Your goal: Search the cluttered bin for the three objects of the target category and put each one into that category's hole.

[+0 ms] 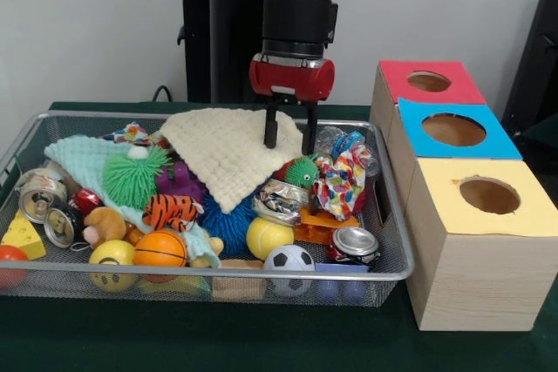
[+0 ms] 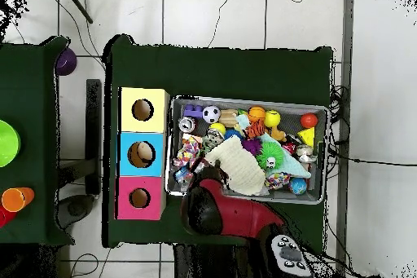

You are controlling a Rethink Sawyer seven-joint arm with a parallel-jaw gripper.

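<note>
The silver wire bin (image 1: 218,275) is full of toys and cloths; it also shows in the overhead view (image 2: 248,99). One printed white cloth (image 1: 342,182) lies bunched at the bin's right side, seen overhead (image 2: 189,157) near the boxes. A second printed cloth (image 1: 131,134) peeks out at the back left, seen overhead (image 2: 277,180). A third is hidden. My gripper (image 1: 290,135) is open and empty, its tips low over the right edge of the cream waffle cloth (image 1: 228,154), left of the bunched printed cloth. The yellow-panelled hole (image 1: 489,195) is in the nearest wooden box (image 2: 142,110).
Blue-panelled (image 1: 453,130) and red-panelled (image 1: 429,82) boxes stand behind the yellow one. In the bin lie a mint-green cloth (image 1: 83,158), a green spiky ball (image 1: 135,176), a tiger toy (image 1: 170,209), cans (image 1: 353,243) and balls (image 1: 289,259). Overhead, my arm (image 2: 232,214) covers the bin's near edge.
</note>
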